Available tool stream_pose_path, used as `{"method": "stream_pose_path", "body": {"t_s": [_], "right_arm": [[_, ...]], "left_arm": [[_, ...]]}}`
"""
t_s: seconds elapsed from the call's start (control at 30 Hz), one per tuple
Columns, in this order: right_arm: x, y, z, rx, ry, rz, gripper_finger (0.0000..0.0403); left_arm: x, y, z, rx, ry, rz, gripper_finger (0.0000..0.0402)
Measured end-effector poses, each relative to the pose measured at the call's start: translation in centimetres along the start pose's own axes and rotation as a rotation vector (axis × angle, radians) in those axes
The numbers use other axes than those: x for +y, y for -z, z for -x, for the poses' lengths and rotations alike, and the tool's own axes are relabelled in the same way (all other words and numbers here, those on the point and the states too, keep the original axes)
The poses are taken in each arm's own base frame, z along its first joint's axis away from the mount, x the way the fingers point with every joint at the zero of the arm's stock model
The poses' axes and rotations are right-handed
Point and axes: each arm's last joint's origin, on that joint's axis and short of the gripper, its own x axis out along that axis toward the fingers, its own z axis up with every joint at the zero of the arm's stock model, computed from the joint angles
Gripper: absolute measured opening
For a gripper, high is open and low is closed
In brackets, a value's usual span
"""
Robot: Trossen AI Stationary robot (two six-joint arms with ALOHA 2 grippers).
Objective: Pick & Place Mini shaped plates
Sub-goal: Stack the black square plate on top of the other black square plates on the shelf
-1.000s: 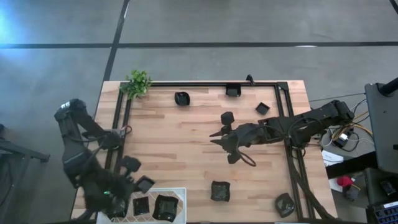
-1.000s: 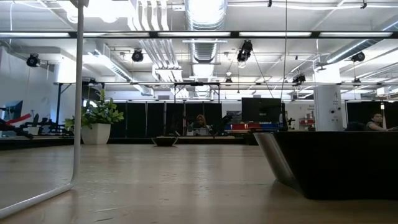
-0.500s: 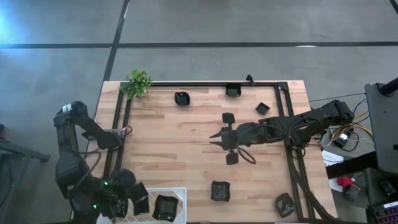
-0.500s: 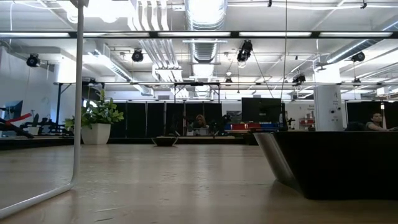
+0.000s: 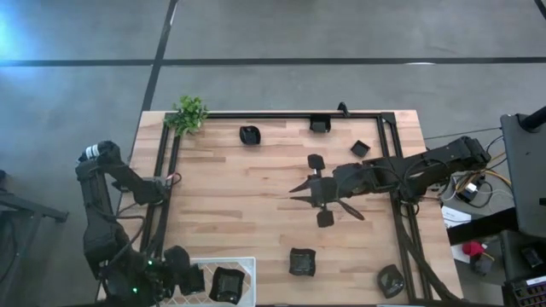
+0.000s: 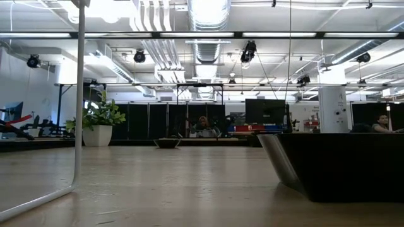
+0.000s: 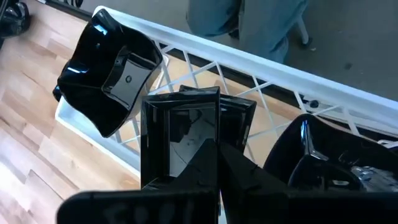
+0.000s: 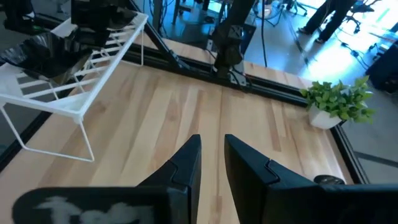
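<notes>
My left gripper is at the table's near left corner, over the white wire rack. It is shut on a glossy black square mini plate. In the rack a wavy-edged plate lies on one side of it and a round one on the other. My right gripper hovers over the table's middle. Its fingers stand slightly apart with nothing between them. Loose plates lie on the wood at the far side and at the near side. My left gripper pinches the square plate by its edge between its two fingers. The fingers come slanting down from above. The plate stands tilted on edge inside the rack, its glossy face toward the wrist camera. My fingers hide whether its lower edge touches the rack.
A small green plant stands at the far left corner. A black frame rail runs around the working area. In the low view a dark plate stands close to the camera. Bare wood lies between the rack and my right gripper.
My left gripper has carried the square plate toward the table's near edge and down into the rack, rolling its wrist on the way. My right gripper has rolled a little and stayed over the table's middle.
</notes>
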Motion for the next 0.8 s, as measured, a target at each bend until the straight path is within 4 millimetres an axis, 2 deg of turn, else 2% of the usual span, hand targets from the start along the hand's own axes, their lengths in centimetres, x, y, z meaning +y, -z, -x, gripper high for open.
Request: {"method": "stream_pose_path", "body": {"t_s": [0.27,0.8], "right_arm": [[-0.2,-0.4,0.8,-0.025,0.003,-0.001,0.0063],[-0.2,-0.3,0.8,-0.022,0.003,-0.005,0.0059]], "left_arm": [[0.0,-0.2,-0.3,-0.008,-0.002,-0.002,0.0],[0.2,-0.4,-1.0,0.013,-0.038,-0.005,0.0]]}}
